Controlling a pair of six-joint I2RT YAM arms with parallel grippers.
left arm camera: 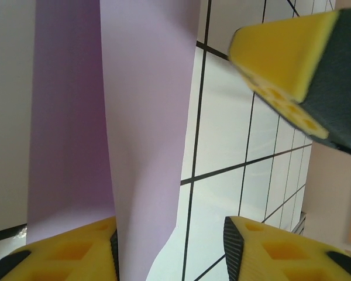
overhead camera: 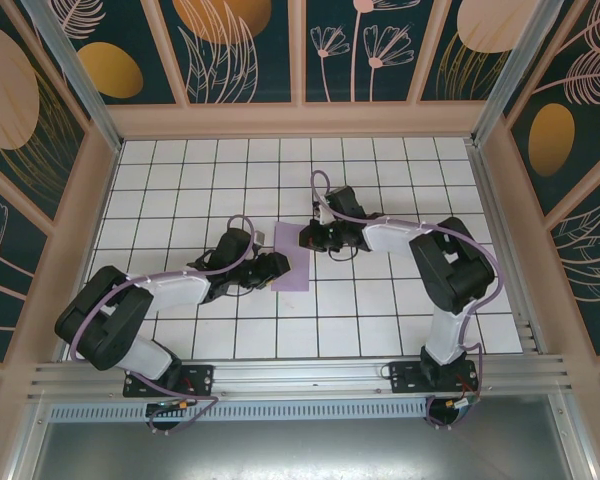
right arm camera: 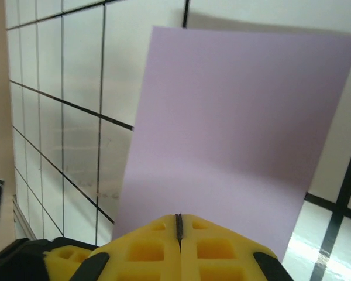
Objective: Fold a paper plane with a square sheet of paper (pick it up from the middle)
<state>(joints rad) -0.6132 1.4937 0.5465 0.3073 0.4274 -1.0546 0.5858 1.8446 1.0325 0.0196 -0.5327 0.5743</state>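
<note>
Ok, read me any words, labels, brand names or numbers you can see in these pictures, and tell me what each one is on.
No readable text anywhere.
The square sheet of paper: plain lavender, unmarked.
The wall panels: only leaf and flower patterns, no lettering.
The tiled table: only dark grid lines.
The arm bases: any marking there is too small to tell.

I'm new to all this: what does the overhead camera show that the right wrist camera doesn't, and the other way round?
Overhead: the wider scene, with the left gripper and right gripper meeting from opposite sides at the pale lavender sheet of thin paper, and leaf-patterned walls around. Right wrist: a close-up of the yellow fingertips pressed shut on the sheet's near edge. Both: the lavender sheet and the white tiled table with black lines.
</note>
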